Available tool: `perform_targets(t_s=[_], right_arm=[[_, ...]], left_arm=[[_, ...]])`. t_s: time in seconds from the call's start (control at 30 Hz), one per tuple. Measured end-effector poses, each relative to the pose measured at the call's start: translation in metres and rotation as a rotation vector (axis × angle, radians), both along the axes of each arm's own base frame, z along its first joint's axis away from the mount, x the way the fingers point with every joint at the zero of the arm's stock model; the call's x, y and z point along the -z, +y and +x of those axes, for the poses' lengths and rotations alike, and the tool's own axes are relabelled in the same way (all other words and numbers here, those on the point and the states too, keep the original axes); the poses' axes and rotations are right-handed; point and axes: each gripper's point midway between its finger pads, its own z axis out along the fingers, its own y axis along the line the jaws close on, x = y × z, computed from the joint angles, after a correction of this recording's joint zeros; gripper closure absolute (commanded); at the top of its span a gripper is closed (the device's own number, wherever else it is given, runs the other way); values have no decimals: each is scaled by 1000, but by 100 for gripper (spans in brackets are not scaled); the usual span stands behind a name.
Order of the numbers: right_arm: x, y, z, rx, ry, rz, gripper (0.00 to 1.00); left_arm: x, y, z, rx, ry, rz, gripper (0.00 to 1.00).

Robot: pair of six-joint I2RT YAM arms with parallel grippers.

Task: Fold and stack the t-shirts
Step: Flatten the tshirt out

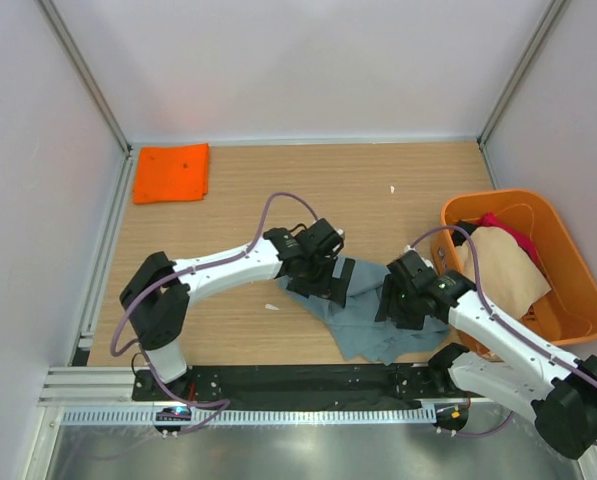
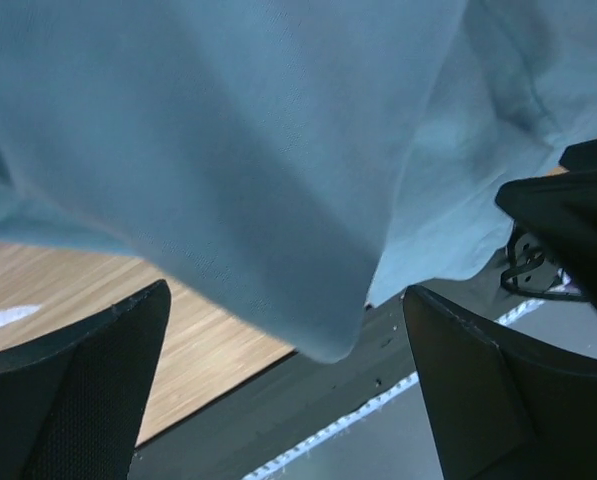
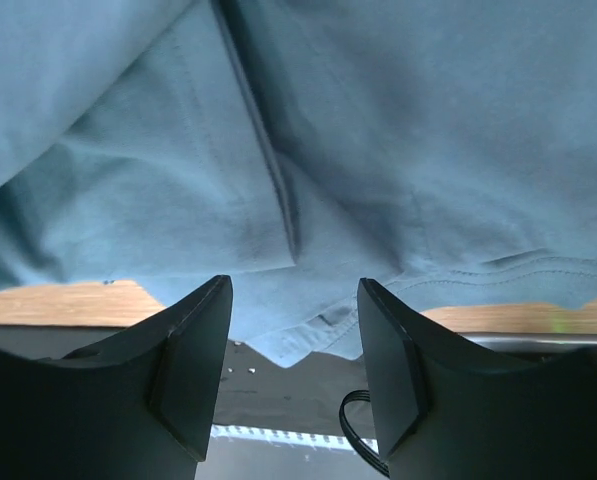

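Overhead, the grey-blue t-shirt (image 1: 370,335) lies crumpled at the table's (image 1: 378,200) near edge; left wrist view: left gripper (image 2: 286,290) spread wide and empty under its hanging fold; right wrist view: right gripper (image 3: 293,282) moderately parted, gripping nothing.

White arms (image 1: 228,265), purple cables (image 1: 288,195), blk L pincer (image 2: 286,292)

Evenly and softly lit from above, with only faint shadows on the counter (image 1: 398,165). Crisp from overhead. Up close, slightly soft on the grey-blue t-shirt (image 2: 228,150), folds shaded; right pincer fingers (image 3: 193,370) dark, nearly silhouetted.
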Motion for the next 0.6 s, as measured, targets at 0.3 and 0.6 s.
perform_targets(t_s=[0.3, 0.6], right_arm=[[13, -13, 4, 47, 42, -61, 39], [16, -14, 6, 40, 68, -63, 40]], left_arm=[[5, -12, 38, -32, -93, 106, 100], [-61, 140, 86, -217, -281, 349, 85]])
